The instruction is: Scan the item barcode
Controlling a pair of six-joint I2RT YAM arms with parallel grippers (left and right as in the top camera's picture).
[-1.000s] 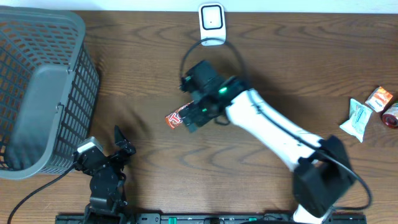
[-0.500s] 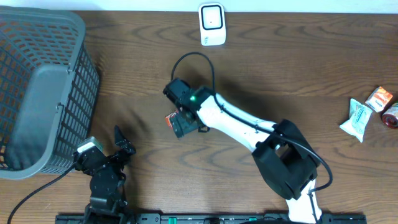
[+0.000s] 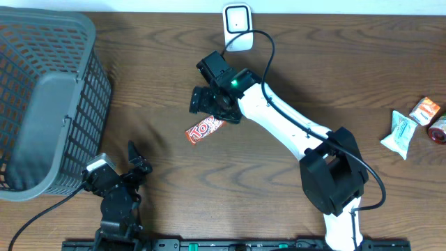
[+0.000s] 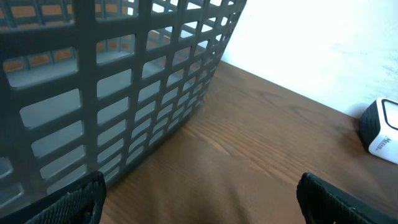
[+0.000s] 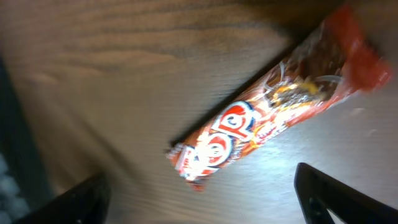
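Observation:
A red and orange snack bar (image 3: 204,128) lies flat on the wooden table, and in the right wrist view the snack bar (image 5: 273,118) runs diagonally, its label side up. My right gripper (image 3: 211,106) hovers just behind the bar, open; the right gripper (image 5: 205,202) has nothing between its fingers and the bar's end lies just beyond them. The white barcode scanner (image 3: 237,26) stands at the table's back edge and shows as a white scanner (image 4: 382,128) in the left wrist view. My left gripper (image 3: 137,159) rests open near the front left, and the left gripper (image 4: 200,199) holds nothing.
A large grey mesh basket (image 3: 49,97) fills the left side, and the basket wall (image 4: 112,93) stands close before the left gripper. At the right edge lie a white packet (image 3: 399,134), an orange box (image 3: 425,109) and a dark red round item (image 3: 439,130).
My right arm swung from over the snack bar toward the back of the table, leaving the bar uncovered on the wood. The left arm has stayed still.

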